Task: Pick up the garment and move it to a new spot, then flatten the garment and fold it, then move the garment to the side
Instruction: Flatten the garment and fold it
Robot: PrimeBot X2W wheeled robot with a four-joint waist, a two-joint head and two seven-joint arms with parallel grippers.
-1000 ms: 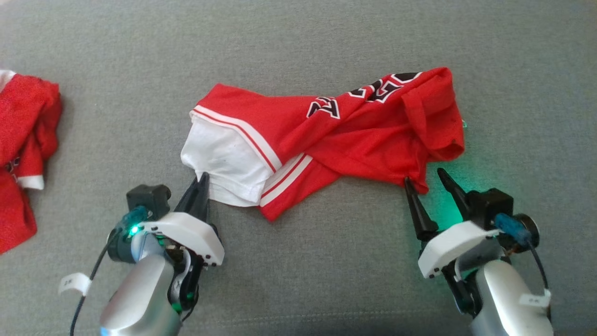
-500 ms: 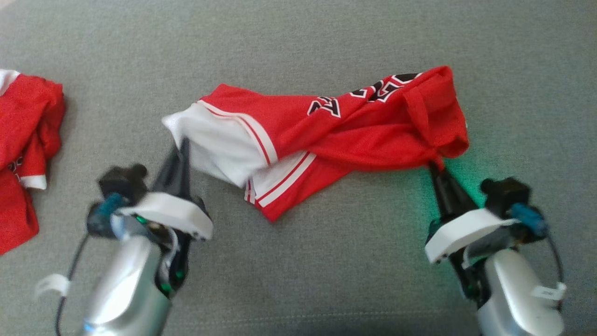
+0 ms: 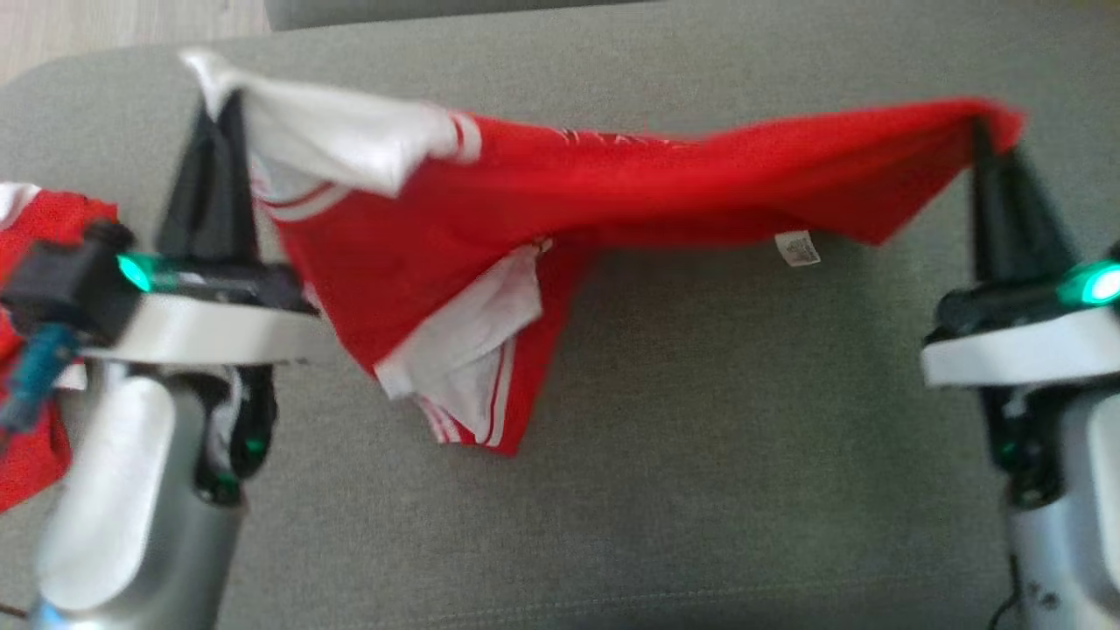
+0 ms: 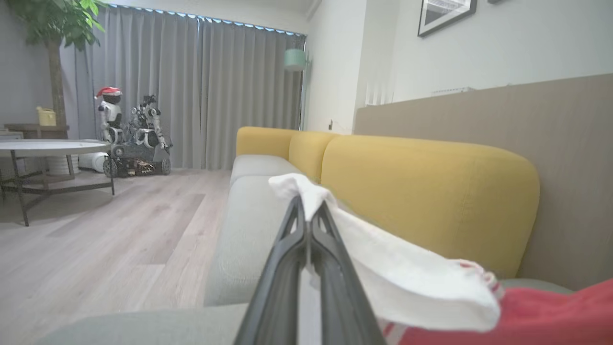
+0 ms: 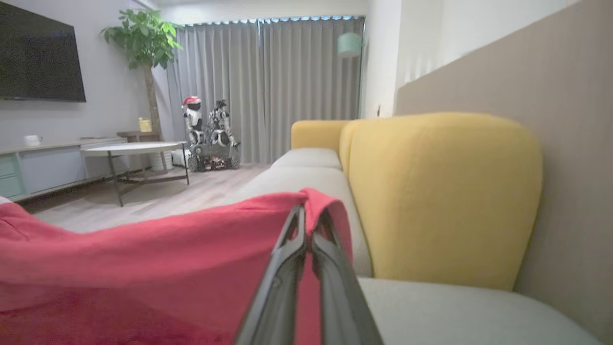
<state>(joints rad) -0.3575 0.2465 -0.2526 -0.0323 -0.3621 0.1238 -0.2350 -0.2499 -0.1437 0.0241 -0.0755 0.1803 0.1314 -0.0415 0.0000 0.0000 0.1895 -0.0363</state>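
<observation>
Hanging in the air between the two tools, the garment (image 3: 612, 192) is a red sports shirt with white panels and red-and-white striped trim, stretched out above the grey sofa seat (image 3: 717, 455). A small white label (image 3: 797, 248) dangles from its lower edge toward the right end; the print on it is too blurred to read. Faint pale lettering (image 3: 612, 137) runs along the top fold near the middle, and it cannot be read either.

The left tool (image 3: 219, 114) has its two dark fingers pressed together on a white corner of the garment. In the left wrist view the white cloth bunches over the fingertips and drapes off to the right, with red fabric below it. The right tool (image 3: 987, 136) is clamped just as narrow, pinching the red corner at the opposite end. In the right wrist view red cloth folds over its tips and sags away to the left.

The tools are well apart at about the same height, and the cloth droops between them. A loose flap with white and striped trim hangs lowest, nearer the left tool. Whether it touches the seat cannot be told.

A heap of red cloth (image 3: 35, 219) lies on the seat at the far left, partly behind the left arm. A yellow backrest (image 4: 421, 191) runs behind the seat.
</observation>
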